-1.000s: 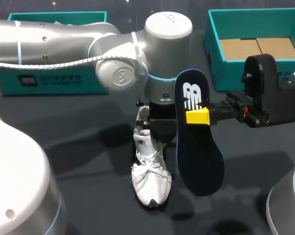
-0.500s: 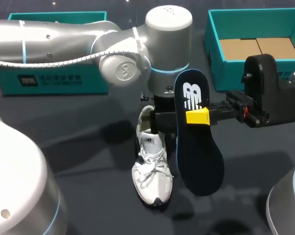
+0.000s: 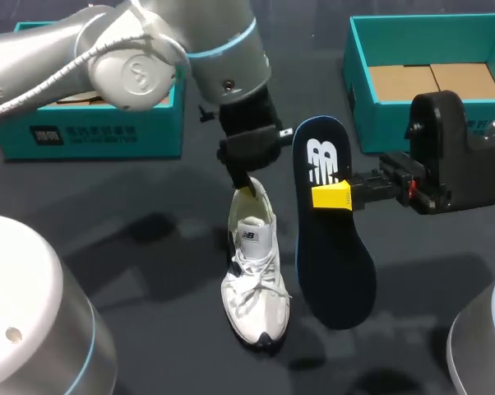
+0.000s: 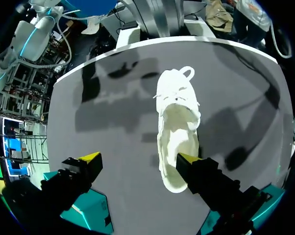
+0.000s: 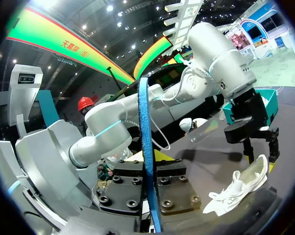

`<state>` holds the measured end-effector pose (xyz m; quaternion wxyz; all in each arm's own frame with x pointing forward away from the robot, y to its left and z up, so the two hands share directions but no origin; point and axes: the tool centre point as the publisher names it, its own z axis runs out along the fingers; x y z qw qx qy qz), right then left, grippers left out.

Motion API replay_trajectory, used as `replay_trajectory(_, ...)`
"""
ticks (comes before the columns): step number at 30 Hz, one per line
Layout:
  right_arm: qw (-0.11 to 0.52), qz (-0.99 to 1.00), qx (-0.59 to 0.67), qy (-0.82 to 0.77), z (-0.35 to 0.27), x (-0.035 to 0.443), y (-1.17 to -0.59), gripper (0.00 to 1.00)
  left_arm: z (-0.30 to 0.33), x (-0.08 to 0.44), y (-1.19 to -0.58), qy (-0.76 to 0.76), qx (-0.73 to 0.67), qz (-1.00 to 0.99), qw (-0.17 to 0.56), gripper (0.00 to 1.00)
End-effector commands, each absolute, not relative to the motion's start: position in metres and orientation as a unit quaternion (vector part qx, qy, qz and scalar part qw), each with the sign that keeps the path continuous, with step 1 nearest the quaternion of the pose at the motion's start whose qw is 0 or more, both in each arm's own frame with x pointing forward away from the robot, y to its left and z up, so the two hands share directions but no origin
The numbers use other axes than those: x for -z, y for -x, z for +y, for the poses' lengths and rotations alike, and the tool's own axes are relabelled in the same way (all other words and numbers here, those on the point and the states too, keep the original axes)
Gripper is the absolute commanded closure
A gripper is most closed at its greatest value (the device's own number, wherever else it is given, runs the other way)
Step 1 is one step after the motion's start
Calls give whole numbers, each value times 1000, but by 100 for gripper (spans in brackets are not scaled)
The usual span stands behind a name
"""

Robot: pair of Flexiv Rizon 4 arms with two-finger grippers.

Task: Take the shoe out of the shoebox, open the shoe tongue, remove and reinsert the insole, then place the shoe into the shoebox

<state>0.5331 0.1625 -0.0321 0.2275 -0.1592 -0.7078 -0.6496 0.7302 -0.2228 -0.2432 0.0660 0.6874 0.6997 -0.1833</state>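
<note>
At mid-frame, head view: I see the white shoe (image 3: 254, 280) lying on the dark table (image 3: 132, 271), heel toward the top of the frame, toe toward the bottom.
Insole, head view: the dark blue insole (image 3: 334, 255) hangs in the air just right of the shoe and apart from it, with its long axis roughly parallel to the shoe's.
Right gripper, head view: my right gripper (image 3: 330, 197) comes in from the right edge and is clamped on the insole's upper middle.
Left gripper, head view: my left gripper (image 3: 245, 179) sits at the shoe's heel, in the upper centre.
Boxes, head view: the left box half (image 3: 91, 132) is at upper left. The right box half (image 3: 358, 90), with cardboard in it, is at upper right. Both are well apart from the shoe.
Left wrist view: the fingers (image 4: 91, 157) stand wide apart with nothing gripped. The shoe lies ahead of them, toe pointing away, heel rim against or just under one fingertip; I cannot tell whether they touch. The shoe's mouth looks empty.
Right wrist view: the insole stands edge-on between the jaws, pinched from both sides. The shoe lies ahead and off to one side, with my left gripper over its heel.
Key relation: I judge that reinsertion turns on bringing the insole sideways over the shoe's opening. The right arm carries it, and the left is nearer the heel to steady it.
Count: one shoe, one insole, two box halves, two grippers.
</note>
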Motion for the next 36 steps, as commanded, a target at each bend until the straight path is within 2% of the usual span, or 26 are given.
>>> replay_trajectory(1,221,-706,652,166,159,33,-523,100,-198,244,-726,-672,234,692,124,0)
replay_trajectory(6,221,-706,652,166,159,33,-523,100,-198,244,-726,-672,234,692,124,0)
replay_trajectory(14,221,-706,652,166,159,33,-523,100,-211,215,-747,-610,404,616,292,0)
replay_trajectory(26,221,-706,652,166,159,33,-523,100,-211,215,-747,-610,404,616,292,0)
replay_trajectory(31,221,-706,652,166,159,33,-523,100,-220,202,-747,-585,427,580,374,0)
replay_trajectory(36,221,-706,652,166,159,33,-523,100,-225,187,-749,-573,435,563,406,0)
